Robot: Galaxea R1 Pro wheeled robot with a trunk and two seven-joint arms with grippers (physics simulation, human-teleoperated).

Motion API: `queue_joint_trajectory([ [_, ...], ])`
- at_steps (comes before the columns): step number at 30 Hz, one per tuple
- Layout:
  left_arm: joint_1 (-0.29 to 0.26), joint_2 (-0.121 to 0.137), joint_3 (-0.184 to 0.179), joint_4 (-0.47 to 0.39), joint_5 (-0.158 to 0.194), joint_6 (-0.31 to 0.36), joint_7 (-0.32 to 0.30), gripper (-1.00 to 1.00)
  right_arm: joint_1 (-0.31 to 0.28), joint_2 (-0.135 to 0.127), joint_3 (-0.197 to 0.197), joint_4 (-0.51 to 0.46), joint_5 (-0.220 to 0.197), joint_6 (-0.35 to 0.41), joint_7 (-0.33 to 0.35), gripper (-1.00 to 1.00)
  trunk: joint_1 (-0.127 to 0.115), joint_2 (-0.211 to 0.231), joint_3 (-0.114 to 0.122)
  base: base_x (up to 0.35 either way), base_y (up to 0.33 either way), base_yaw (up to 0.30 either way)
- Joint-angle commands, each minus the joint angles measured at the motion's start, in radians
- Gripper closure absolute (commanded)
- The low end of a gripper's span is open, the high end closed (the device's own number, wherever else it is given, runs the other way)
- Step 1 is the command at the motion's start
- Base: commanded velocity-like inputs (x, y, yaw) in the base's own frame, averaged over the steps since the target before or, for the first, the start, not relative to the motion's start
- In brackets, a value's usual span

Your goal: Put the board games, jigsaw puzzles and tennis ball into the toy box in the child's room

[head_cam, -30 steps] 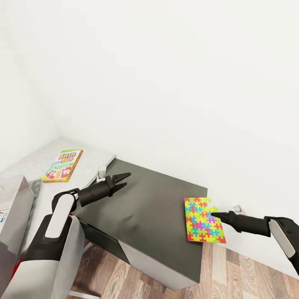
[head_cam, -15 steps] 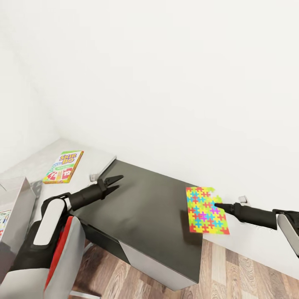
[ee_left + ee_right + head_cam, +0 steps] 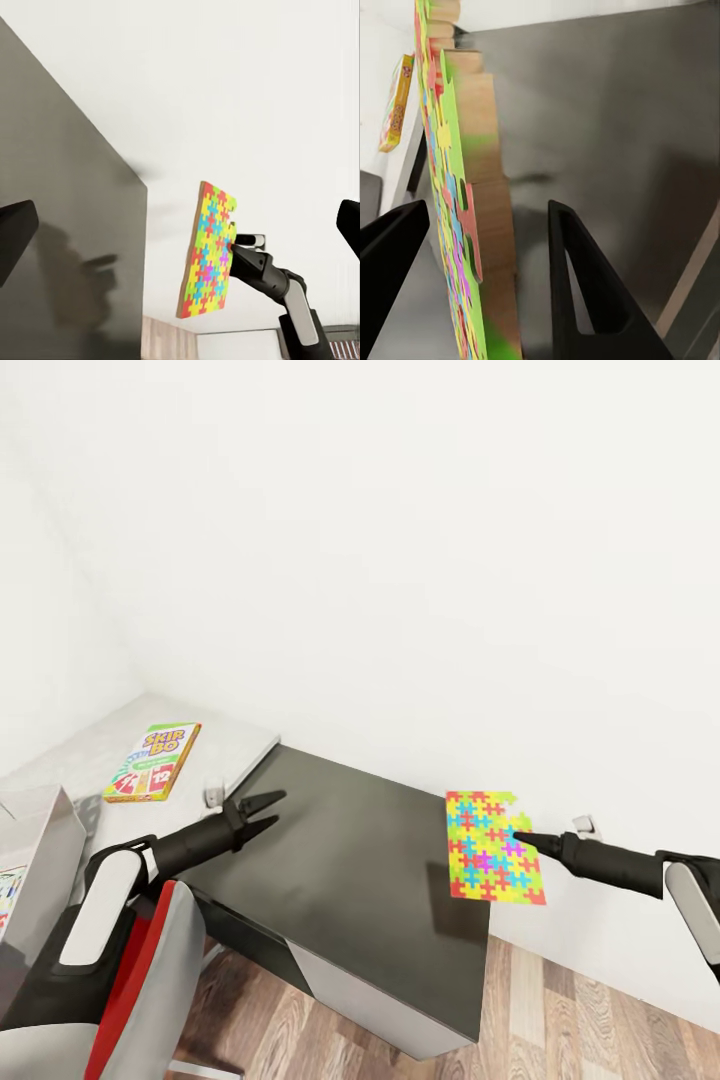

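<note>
Item: 1 jigsaw (image 3: pixel 488 847), flat square of interlocking yellow, blue, pink and green pieces on a pale wood-coloured backing, held off the dark table (image 3: pixel 350 880) near its right end, tilted up on edge with its printed face toward the head camera and its shadow on the top below. Holder: right gripper (image 3: pixel 522 838), fingers pinched on the jigsaw's right edge; in the right wrist view the board (image 3: pixel 457 210) stands edge-on between the 2 fingers, 1 on each face. Handling, as judged: thin, stiff, light; the faces look smooth, so an edge pinch may let it pivot or slip (the board already hangs at a slant), and a hold further in from the rim would steady it; 1 corner shows a stepped, unfinished outline, best avoided as a grip point. Left gripper (image 3: pixel 258 807): fingers spread apart, nothing between them, hovering over the left part of the dark table. Also present: 1 game (image 3: pixel 152 761), white box with SKIP BO lettering, lying flat on the pale grey speckled part of the table, well apart from the jigsaw. Box (image 3: pixel 40 850): grey translucent wall at the left edge of the head view, near the game; contents cannot be told.
</note>
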Motion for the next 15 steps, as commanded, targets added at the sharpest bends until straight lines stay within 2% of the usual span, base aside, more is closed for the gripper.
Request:
queue_joint_trajectory([
  [1,-0.001,0.0,0.001,0.0,-0.003,0.004,-0.009,-1.0,-0.001,0.0,-0.001,-0.006,0.005,0.002,0.005,1.0,0.0,-0.001,-0.001,0.0,0.0,0.0],
  [5,-0.001,0.0,0.001,0.0,0.02,0.004,-0.009,-1.0,-0.001,0.0,-0.001,-0.028,0.005,0.002,0.005,1.0,0.0,-0.001,-0.001,0.0,0.0,0.0],
  [15,-0.001,0.0,0.001,0.0,0.02,0.004,-0.009,-1.0,-0.001,0.0,-0.001,-0.036,0.005,0.002,0.005,1.0,0.0,-0.001,-0.001,0.0,0.0,0.0],
])
